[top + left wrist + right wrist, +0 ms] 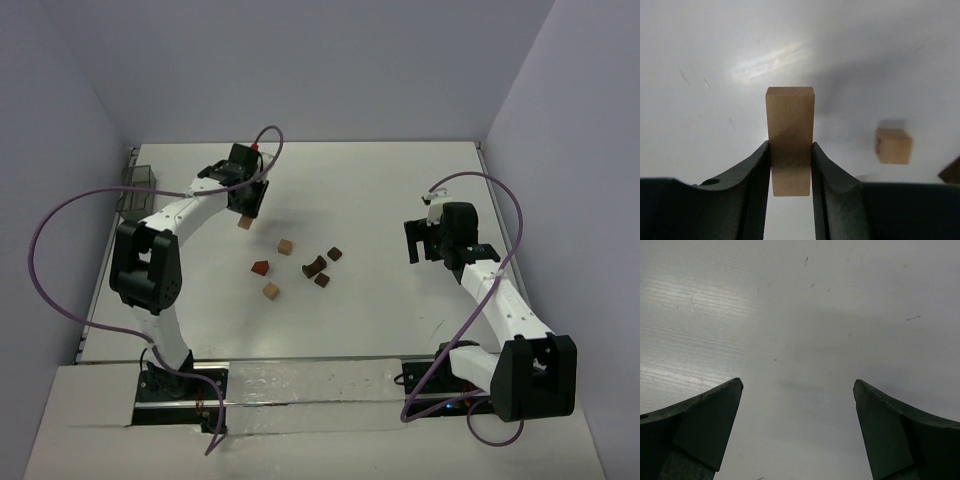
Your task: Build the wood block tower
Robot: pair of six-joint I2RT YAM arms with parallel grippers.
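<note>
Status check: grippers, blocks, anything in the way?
Left gripper shut on light tan oblong wooden block. Right gripper open, empty. No tower yet; small tan and dark brown wooden blocks loose mid-table. Nothing seen in the way.

Seven blocks (286,246) — three tan, four dark

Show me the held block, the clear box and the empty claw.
held tan block (790,130): left wrist view, middle of its front face.
clear box (137,190): top view, its side wall.
right gripper (797,384): right wrist view, midway between its fingertips.
</note>
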